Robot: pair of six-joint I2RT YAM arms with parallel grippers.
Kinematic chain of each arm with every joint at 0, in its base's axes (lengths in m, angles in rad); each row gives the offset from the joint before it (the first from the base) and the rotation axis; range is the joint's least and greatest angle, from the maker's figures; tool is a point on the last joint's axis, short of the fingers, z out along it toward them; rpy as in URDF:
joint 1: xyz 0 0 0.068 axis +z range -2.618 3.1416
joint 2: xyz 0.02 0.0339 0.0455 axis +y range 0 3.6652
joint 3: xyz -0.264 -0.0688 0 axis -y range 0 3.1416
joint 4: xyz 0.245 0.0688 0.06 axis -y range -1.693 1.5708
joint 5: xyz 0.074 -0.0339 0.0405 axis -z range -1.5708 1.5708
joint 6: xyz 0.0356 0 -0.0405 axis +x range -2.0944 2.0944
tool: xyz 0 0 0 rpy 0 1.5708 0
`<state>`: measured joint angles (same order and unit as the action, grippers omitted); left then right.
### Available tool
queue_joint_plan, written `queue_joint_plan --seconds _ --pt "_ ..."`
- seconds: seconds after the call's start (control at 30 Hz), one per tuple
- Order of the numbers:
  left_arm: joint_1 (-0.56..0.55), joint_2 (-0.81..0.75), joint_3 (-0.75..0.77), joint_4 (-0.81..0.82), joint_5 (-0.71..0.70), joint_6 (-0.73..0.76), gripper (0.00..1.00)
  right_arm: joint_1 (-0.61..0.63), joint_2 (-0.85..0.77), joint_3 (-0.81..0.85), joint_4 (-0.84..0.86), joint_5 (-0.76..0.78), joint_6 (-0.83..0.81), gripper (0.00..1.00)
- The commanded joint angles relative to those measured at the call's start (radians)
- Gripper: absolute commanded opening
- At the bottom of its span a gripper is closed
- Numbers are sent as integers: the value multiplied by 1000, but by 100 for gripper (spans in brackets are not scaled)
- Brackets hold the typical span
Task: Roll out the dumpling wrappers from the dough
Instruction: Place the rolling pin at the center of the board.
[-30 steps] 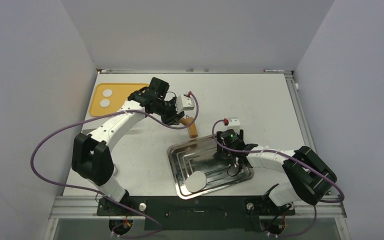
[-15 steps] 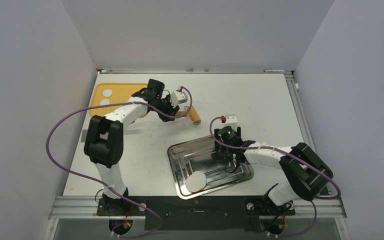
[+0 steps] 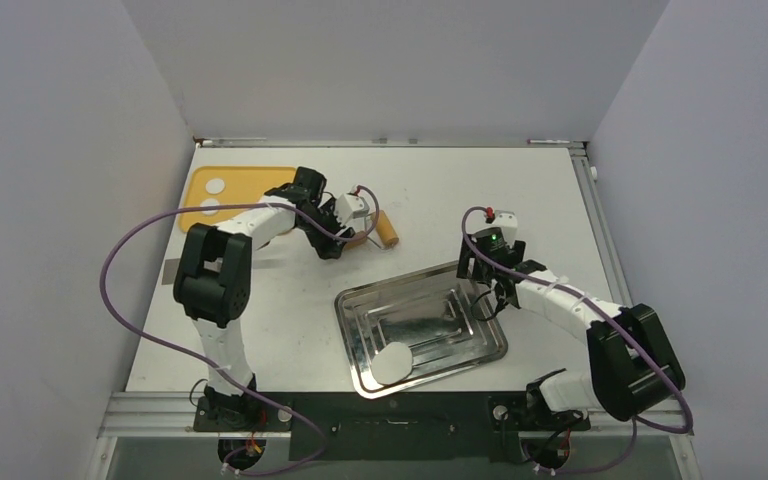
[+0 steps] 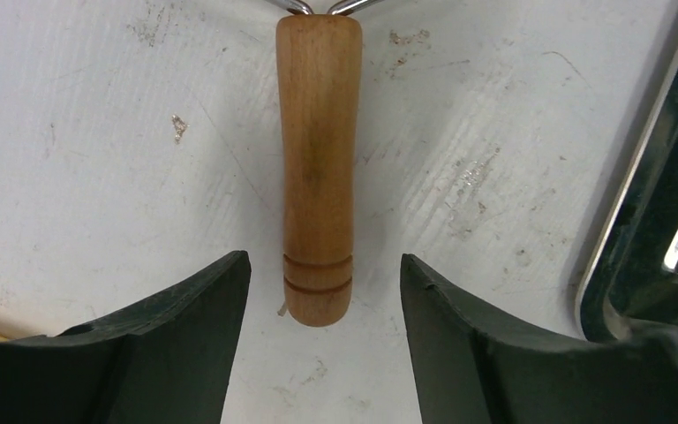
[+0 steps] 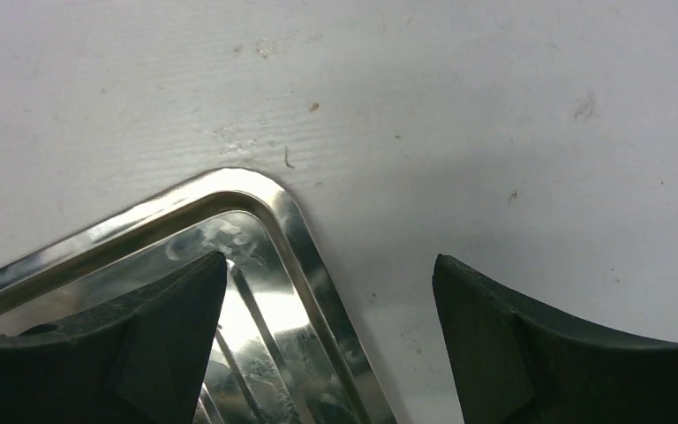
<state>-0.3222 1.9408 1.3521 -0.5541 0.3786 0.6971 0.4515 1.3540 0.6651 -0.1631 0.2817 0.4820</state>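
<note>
Left gripper [image 4: 322,258] spread — wooden handle [image 4: 318,159] between, axis pointing away; right gripper [image 5: 328,258] spread over tray [image 5: 296,212] corner.

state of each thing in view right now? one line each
left gripper: open, fingers either side of the rolling pin handle, not touching.
rolling pin: flat on the table, ungripped.
right gripper: open, empty, over the tray corner.
tray: on the table, one dumpling wrapper inside.
dumpling wrapper: flattened, in the tray's near-left corner.
dough: two round pieces, unrolled, on the yellow mat.
</note>
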Motion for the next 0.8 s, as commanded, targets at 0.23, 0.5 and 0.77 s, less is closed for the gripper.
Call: queue_joint_plan --seconds 0.23,0.5,0.77 --pt "-198 -194 -146 -169 43 107 59 -49 156 32 -52 -164 11 70" --pt "-275 -148 -229 -47 -136 78 59 -56 246 7 58 -140 74 39" --pt "-234 -224 -97 -107 -101 53 59 -43 270 7 127 -150 83 19"
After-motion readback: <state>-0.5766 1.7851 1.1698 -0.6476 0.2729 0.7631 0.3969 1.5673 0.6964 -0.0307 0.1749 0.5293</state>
